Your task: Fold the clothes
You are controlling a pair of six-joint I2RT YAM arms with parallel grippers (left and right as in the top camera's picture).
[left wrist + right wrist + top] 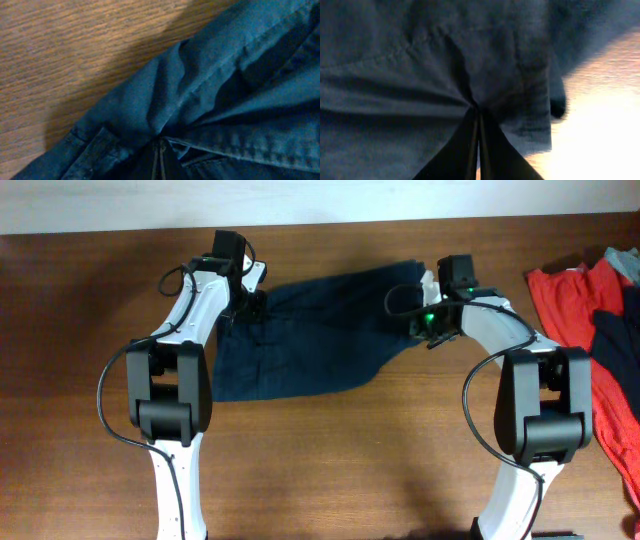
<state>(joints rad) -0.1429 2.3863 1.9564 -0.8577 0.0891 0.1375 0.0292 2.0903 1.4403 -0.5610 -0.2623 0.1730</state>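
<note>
Left gripper [160,147] and right gripper [478,117] both pinch the navy clothes [310,330].

Each gripper's fingers are pressed together on a gathered fold, the left at the cloth's upper-left corner and the right at its right end. The clothes lie spread and wrinkled in the upper centre of the brown wood-grain table [350,460]. A red garment [565,300] lies at the right edge, and a pale strip [100,205] runs along the top.
</note>
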